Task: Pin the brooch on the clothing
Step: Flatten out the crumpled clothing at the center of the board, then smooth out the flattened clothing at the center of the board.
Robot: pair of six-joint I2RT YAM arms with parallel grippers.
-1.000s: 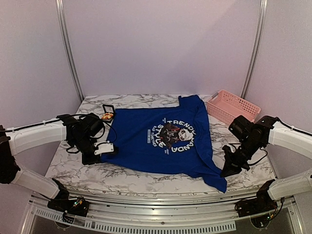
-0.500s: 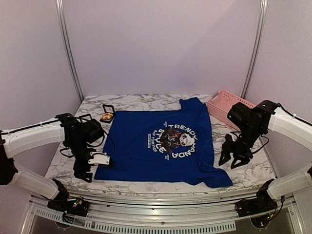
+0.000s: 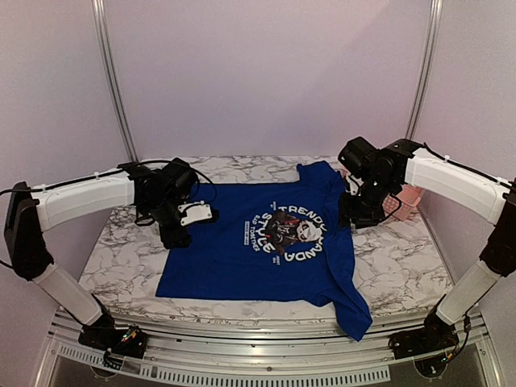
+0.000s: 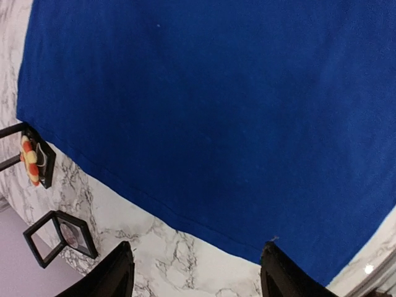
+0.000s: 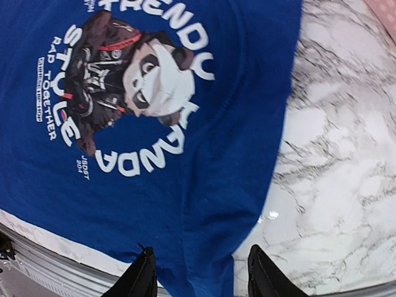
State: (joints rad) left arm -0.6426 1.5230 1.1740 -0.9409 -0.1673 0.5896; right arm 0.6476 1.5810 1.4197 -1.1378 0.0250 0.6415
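Observation:
The clothing (image 3: 266, 242), a royal blue T-shirt with a panda print (image 5: 148, 80), lies spread on the marble table (image 3: 403, 258). One front corner of it (image 3: 355, 318) hangs over the near edge. The brooch (image 4: 29, 161), orange, red and yellow, sits on a black base at the left edge of the left wrist view; the left arm hides it in the top view. My left gripper (image 3: 176, 235) (image 4: 197, 260) hangs open above the shirt's left edge (image 4: 216, 93), holding nothing. My right gripper (image 3: 359, 211) (image 5: 201, 263) is open above the shirt's right side (image 5: 204, 154), also holding nothing.
A small black square frame (image 4: 62, 238) stands on the marble close to the brooch. A pink basket (image 3: 407, 197) sits at the back right, mostly behind the right arm. Bare marble (image 5: 334, 154) lies right of the shirt. Metal posts and walls enclose the back.
Both grippers have opened, letting go of the shirt, and both arms have risen and swung toward the back of the table. The shirt has shifted and now lies flat.

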